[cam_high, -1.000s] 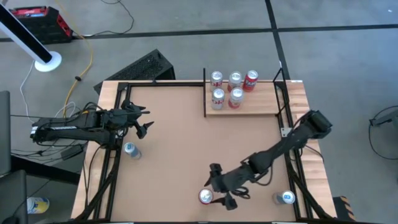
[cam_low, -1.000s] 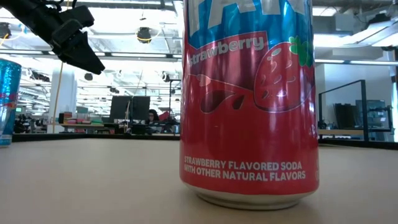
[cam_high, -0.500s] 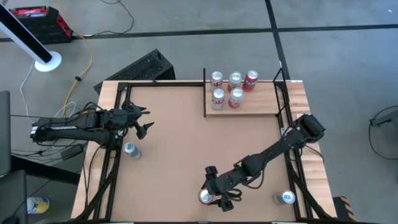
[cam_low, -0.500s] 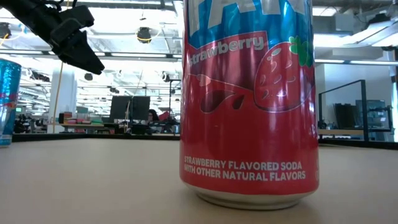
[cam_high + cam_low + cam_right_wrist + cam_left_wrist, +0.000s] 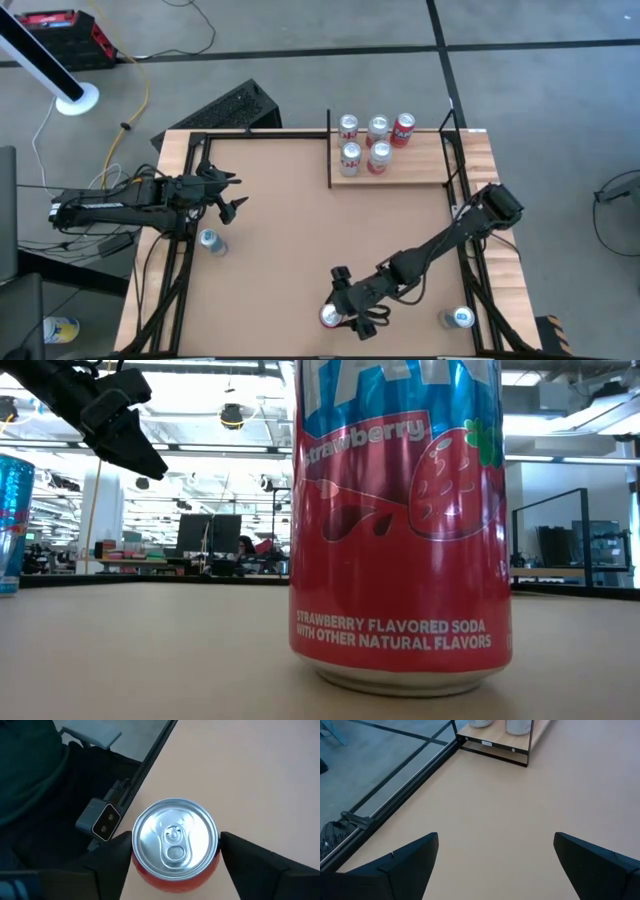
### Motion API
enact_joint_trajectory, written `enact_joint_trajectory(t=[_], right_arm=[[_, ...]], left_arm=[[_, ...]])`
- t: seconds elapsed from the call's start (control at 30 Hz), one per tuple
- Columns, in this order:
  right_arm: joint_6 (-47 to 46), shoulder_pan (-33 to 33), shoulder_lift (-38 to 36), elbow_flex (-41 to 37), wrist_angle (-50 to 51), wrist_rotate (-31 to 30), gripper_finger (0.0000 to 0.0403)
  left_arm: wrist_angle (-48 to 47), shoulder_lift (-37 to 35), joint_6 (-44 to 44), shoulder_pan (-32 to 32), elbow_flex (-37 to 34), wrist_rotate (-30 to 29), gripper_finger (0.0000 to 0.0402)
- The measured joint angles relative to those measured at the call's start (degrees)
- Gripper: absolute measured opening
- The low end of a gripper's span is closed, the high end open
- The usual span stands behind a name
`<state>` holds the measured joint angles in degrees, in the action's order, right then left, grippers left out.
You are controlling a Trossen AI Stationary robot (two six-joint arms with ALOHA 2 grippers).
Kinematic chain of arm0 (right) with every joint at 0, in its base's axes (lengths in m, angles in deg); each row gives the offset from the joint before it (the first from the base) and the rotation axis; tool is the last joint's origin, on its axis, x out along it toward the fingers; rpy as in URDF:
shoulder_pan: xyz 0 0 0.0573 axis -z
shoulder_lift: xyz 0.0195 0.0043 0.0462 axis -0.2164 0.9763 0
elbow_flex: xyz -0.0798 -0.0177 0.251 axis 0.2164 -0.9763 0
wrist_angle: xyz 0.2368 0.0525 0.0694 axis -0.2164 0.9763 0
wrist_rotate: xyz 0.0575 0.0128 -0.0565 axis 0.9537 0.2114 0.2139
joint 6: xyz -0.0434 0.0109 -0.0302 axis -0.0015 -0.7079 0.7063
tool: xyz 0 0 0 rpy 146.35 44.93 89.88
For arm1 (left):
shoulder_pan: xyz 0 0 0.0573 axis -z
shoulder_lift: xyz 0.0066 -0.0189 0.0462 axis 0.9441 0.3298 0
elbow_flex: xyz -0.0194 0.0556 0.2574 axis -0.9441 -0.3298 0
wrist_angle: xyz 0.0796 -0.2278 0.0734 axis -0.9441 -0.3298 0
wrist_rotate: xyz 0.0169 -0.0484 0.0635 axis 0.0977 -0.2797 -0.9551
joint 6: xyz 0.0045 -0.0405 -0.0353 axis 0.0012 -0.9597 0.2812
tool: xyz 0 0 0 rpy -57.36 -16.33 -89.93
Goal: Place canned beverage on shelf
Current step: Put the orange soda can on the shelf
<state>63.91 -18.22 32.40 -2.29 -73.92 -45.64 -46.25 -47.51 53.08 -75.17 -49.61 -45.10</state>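
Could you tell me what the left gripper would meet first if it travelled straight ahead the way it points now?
Probably the shelf; the tabletop ahead of the left gripper looks free before it.

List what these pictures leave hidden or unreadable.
- Strawberry can: low view's top edge cuts off its brand name.
- Shelf: left wrist view cuts its cans off at the edge.
- Right gripper: whether its fingers press the can is not clear.
- Shelf cans' labels: too small from above.

a red and black box (image 5: 62, 35) sits on the grey floor at far left beside a white round pole base (image 5: 77, 98), a black perforated metal rack (image 5: 232, 105) lies just beyond the brown tabletop's (image 5: 300, 240) far edge.
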Motion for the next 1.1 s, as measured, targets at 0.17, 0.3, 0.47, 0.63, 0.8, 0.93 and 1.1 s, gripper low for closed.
enact_joint_trajectory(t=[0.17,0.3,0.47,0.63,0.8,0.93,1.1], right_arm=[[0.24,0.00,-0.09,0.02,-0.46,-0.67,0.0281],[0.00,0.01,-0.51,0.00,-0.53,-1.05,0.0273],[0.02,0.11,-2.53,-0.11,0.80,-1.89,0.0271],[1.91,0.13,-6.53,-0.09,7.01,-8.77,0.0270],[3.40,0.56,-11.69,-0.11,15.97,-15.39,0.0270],[2.15,2.42,-17.90,-3.10,20.07,-18.11,0.0270],[1.16,7.64,-27.91,-11.55,22.54,-18.21,0.0270]], left_arm=[[0.02,0.01,0.00,0.00,0.00,0.00,0.0382],[0.02,0.01,0.00,0.01,0.00,0.00,0.0382],[0.02,0.00,0.00,0.00,0.00,0.00,0.0382],[0.02,0.00,0.00,0.02,0.00,0.00,0.0382],[0.02,0.00,0.02,0.00,0.00,0.00,0.0382],[0.03,0.00,0.02,0.00,0.00,0.02,0.0382],[0.09,0.01,0.04,0.00,0.00,0.02,0.0382]])
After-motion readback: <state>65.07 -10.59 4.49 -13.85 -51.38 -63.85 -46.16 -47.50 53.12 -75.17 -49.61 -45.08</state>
